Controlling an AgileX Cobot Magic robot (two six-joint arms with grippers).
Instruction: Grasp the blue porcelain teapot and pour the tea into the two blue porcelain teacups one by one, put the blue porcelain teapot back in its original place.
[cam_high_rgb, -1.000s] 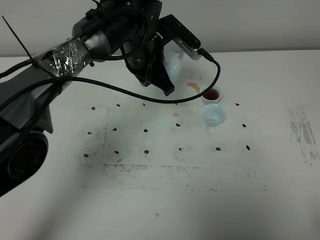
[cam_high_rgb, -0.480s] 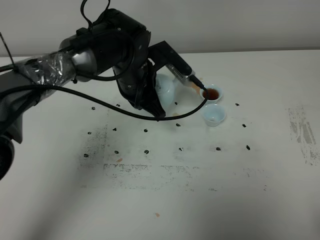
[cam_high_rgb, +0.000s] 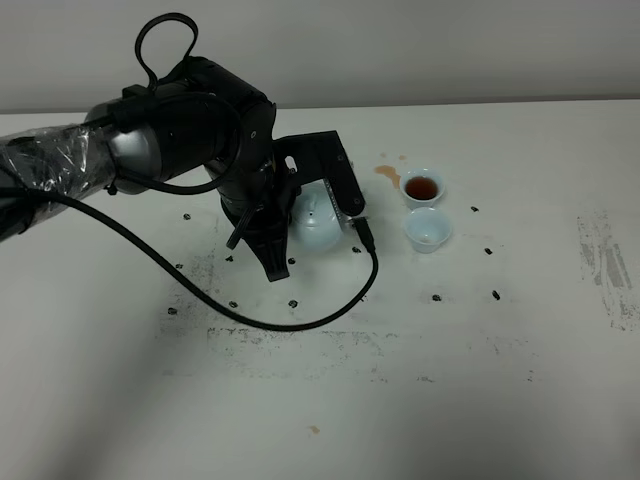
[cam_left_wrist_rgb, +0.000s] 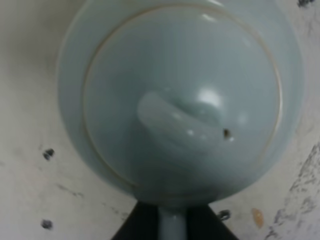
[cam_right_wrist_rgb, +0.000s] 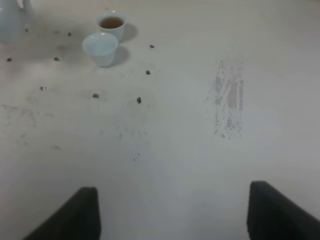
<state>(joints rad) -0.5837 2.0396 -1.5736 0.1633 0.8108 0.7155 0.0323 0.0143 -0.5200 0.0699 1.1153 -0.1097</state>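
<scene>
Nearest the viewer, right claw (cam_right_wrist_rgb: 172, 210) stands apart, empty. Further in, left claw (cam_left_wrist_rgb: 172, 227) is clamped on the handle of the teapot (cam_high_rgb: 318, 218), pot upright. Beyond, near cup (cam_high_rgb: 428, 230) looks empty, though glare makes that unsure; far cup (cam_high_rgb: 423, 187) is filled. Second pour and return remain.

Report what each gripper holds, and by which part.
The left gripper holds the blue porcelain teapot by its handle; the right gripper is open and holds nothing.
</scene>
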